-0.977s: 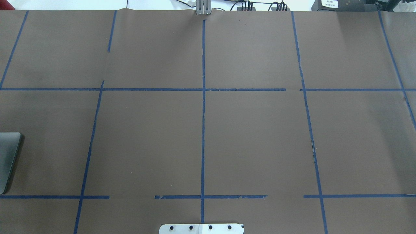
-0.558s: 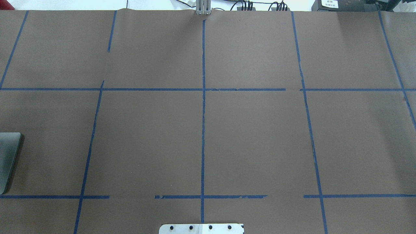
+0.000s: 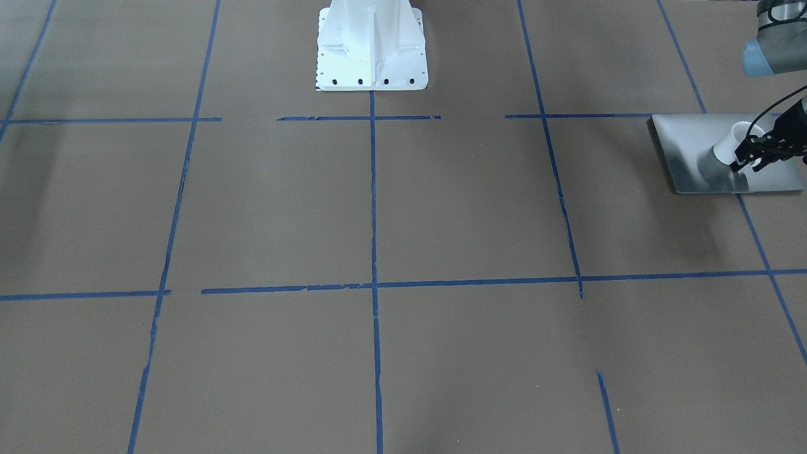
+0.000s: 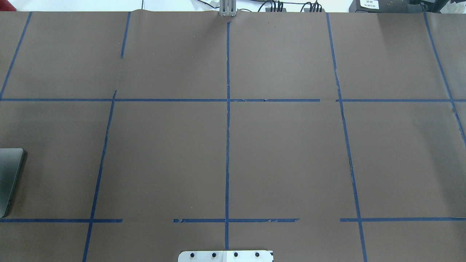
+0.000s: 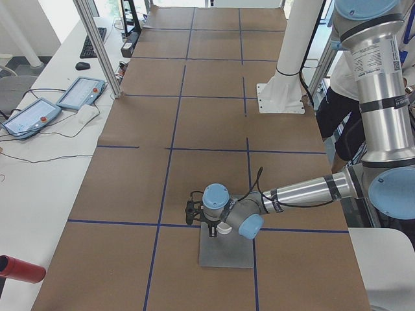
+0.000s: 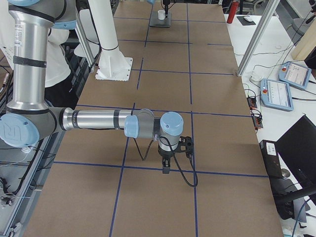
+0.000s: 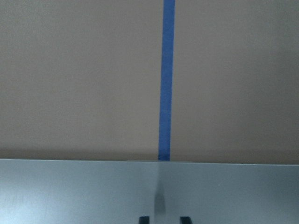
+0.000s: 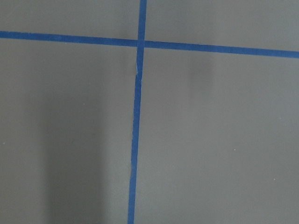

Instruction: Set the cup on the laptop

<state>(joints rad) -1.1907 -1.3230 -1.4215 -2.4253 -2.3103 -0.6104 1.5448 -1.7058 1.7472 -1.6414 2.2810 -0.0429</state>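
Observation:
The silver-grey laptop (image 3: pixel 687 139) lies closed near the table's end on my left side; only its corner shows in the overhead view (image 4: pixel 9 178). The small white cup (image 3: pixel 728 144) stands on its lid, as the side views also show (image 5: pixel 224 229) (image 6: pixel 161 14). My left gripper (image 3: pixel 747 161) hangs right beside the cup, on the side away from my base. In the left wrist view its fingertips (image 7: pixel 144 218) stand apart over the bare lid (image 7: pixel 70 191), with no cup between them. My right gripper (image 6: pixel 165 167) points down over bare table; I cannot tell whether it is open or shut.
Blue tape lines divide the brown table cover. My white pedestal base (image 3: pixel 372 57) stands at the near middle edge. A side bench holds teach pendants (image 5: pixel 81 94) and a red bottle (image 5: pixel 19 269). A metal frame post (image 5: pixel 97 45) rises at the table's far edge.

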